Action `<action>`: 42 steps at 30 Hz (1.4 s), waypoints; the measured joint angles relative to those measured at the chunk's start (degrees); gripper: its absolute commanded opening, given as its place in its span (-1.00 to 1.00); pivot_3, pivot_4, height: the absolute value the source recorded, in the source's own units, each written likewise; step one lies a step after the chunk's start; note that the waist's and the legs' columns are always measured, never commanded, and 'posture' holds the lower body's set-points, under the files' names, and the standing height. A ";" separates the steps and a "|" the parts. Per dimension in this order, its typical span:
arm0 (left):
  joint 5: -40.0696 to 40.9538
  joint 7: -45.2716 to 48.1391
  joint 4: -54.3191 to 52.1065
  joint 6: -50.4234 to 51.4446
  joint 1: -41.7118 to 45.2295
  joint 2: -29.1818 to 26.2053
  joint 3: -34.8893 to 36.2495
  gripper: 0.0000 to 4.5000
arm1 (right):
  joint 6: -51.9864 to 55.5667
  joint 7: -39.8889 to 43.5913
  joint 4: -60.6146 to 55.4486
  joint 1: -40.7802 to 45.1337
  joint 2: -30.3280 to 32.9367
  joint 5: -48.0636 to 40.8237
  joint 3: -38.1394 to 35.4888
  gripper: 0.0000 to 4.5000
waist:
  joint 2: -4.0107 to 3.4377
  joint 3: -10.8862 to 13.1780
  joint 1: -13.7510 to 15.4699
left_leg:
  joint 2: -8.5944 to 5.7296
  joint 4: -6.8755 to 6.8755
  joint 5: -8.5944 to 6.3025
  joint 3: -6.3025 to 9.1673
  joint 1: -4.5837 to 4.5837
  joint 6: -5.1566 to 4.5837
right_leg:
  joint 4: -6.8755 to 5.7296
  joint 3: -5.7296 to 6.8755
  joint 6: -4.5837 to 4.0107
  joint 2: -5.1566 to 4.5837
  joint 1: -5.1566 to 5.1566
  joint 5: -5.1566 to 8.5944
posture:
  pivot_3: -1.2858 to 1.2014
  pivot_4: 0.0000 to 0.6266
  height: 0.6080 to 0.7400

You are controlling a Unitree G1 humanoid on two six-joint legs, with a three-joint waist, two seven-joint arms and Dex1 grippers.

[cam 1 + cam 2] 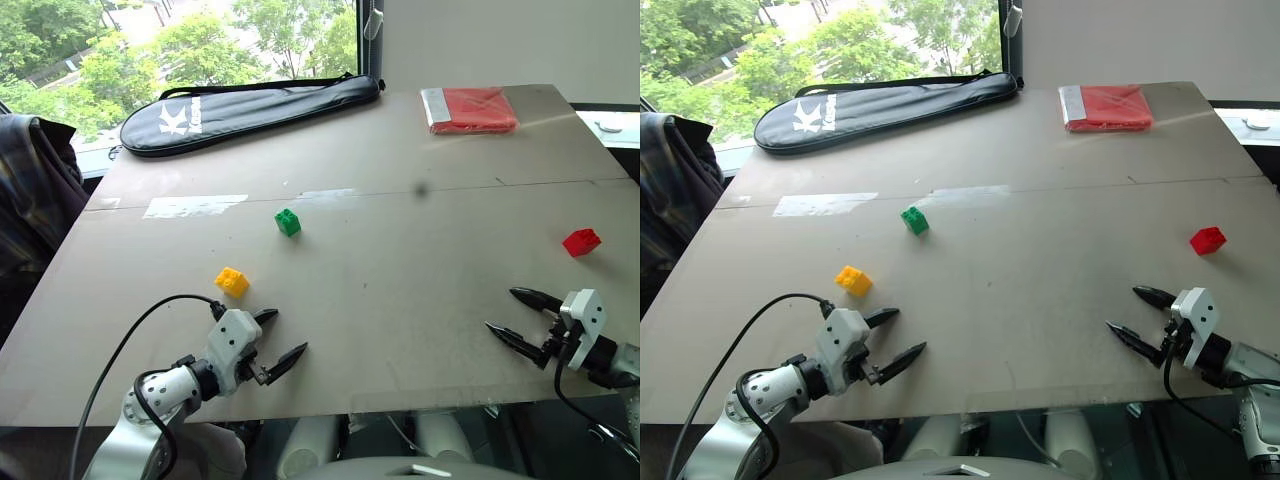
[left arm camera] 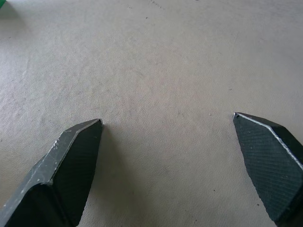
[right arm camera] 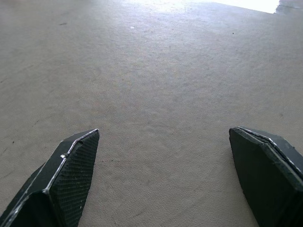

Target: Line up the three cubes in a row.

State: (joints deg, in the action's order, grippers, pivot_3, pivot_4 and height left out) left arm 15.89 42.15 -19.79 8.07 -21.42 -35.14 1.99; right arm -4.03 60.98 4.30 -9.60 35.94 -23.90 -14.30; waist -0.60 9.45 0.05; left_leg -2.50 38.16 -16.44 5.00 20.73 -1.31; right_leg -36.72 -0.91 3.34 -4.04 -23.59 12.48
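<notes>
Three studded cubes lie apart on the grey table [image 1: 380, 270]. The green cube [image 1: 287, 222] sits near the middle. The yellow-orange cube [image 1: 232, 282] lies nearer, to the left, and the red cube [image 1: 581, 241] lies far to the right. My left gripper [image 1: 285, 336] hovers open near the front edge, just in front of and right of the yellow-orange cube, holding nothing. My right gripper [image 1: 508, 314] stands open near the front right, in front of the red cube and left of it, empty too. A sliver of the green cube [image 2: 2, 3] shows at the left wrist view's corner.
A black racket bag [image 1: 250, 108] lies along the table's far left edge. A flat red packet [image 1: 470, 109] rests at the far right. Strips of clear tape [image 1: 195, 205] run along the table's seam. A dark plaid cloth [image 1: 30, 190] hangs beside the left edge.
</notes>
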 measured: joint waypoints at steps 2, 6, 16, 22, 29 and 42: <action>0.03 0.03 0.05 -0.02 0.09 0.10 0.00 0.99 | 0.00 0.00 0.00 0.00 0.00 0.00 0.00 1.00 | 0.00 0.00 0.01 | 0.00 0.00 0.00 0.00 0.00 0.00 | 0.00 0.00 0.00 0.00 0.00 0.00 | 0.03 -0.52 0.58; 1.58 0.05 0.49 -0.07 0.82 2.90 0.05 0.99 | -0.25 0.12 0.03 -0.14 -0.08 -0.02 0.00 1.00 | 0.02 0.02 0.63 | -0.01 0.02 0.00 0.01 0.01 0.00 | 0.00 0.02 0.00 0.00 0.00 0.00 | 0.03 -0.52 0.58; 2.33 0.52 0.86 -0.62 0.74 3.25 0.21 0.99 | -1.21 0.95 0.16 -0.93 -0.16 -0.73 -0.04 1.00 | 0.09 0.06 0.78 | -0.01 0.02 0.00 0.04 0.05 0.00 | 0.02 0.04 0.00 0.00 -0.01 0.00 | 0.03 -0.52 0.58; 2.39 1.60 1.58 -1.21 1.11 3.16 0.36 0.99 | -1.59 1.00 0.78 -0.73 -0.21 -0.89 -0.12 1.00 | 0.09 0.06 0.80 | -0.02 0.02 0.00 0.04 0.06 0.00 | 0.02 0.05 0.00 -0.01 -0.01 0.00 | 0.03 -0.52 0.58; 3.01 3.65 1.11 0.55 4.03 1.92 0.06 0.99 | 1.54 -4.25 -0.72 -1.41 -1.99 -6.11 -6.89 1.00 | 0.17 0.18 0.78 | -0.03 0.02 0.00 0.10 0.10 0.00 | 0.02 0.07 0.00 -0.01 -0.03 0.00 | 0.03 -0.52 0.58; 17.26 13.83 -9.31 17.61 26.37 -3.69 -4.77 0.99 | 13.57 -28.54 4.84 9.61 -0.70 -0.52 -13.12 1.00 | 0.82 0.78 -0.09 | -0.09 0.03 0.01 0.06 0.42 0.00 | 0.02 0.08 -0.05 0.14 -0.34 -0.13 | 0.03 -0.52 0.58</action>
State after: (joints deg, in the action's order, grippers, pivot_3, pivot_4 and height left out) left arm 33.15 55.98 -29.09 25.68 4.95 -38.83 -2.78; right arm 9.55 32.44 9.14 0.00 35.23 -24.42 -27.42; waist 0.22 10.23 -0.04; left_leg -2.59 38.20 -16.42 5.06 21.15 -1.31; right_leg -36.71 -0.83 3.28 -3.89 -23.92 12.35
